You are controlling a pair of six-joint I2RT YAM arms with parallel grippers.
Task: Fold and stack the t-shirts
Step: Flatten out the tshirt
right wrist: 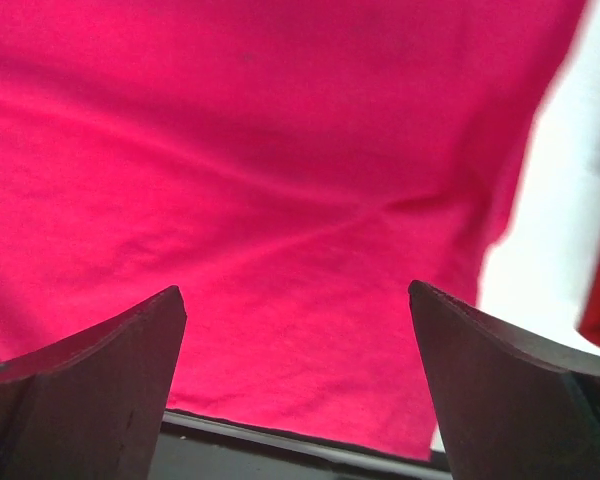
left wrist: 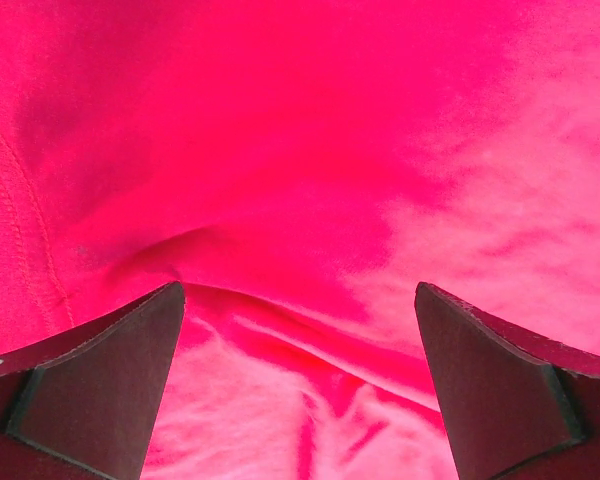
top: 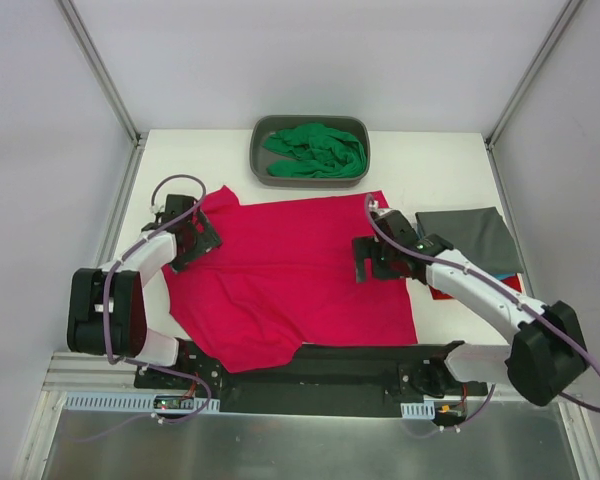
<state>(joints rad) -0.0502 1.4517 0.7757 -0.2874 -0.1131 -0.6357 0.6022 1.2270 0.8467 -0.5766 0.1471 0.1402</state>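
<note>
A crimson-pink t-shirt [top: 290,285] lies spread across the middle of the table, with wrinkles toward its near left corner. My left gripper [top: 192,238] hovers over the shirt's left part, open, and only pink cloth [left wrist: 280,150] shows between its fingers [left wrist: 100,380]. Over the shirt's right part my right gripper [top: 372,258] is also open, with the shirt's near hem [right wrist: 310,420] showing between its fingers [right wrist: 500,380]. A bright green t-shirt [top: 315,150] sits crumpled in the tub. At the right lies a folded dark grey t-shirt [top: 468,238], with teal [top: 500,274] and red [top: 442,292] edges showing beneath it.
The grey plastic tub [top: 262,132] stands at the back centre of the white table [top: 430,160]. A black bar [top: 360,358] carrying the arm bases runs along the near edge. Metal frame posts [top: 100,70] rise at both back corners.
</note>
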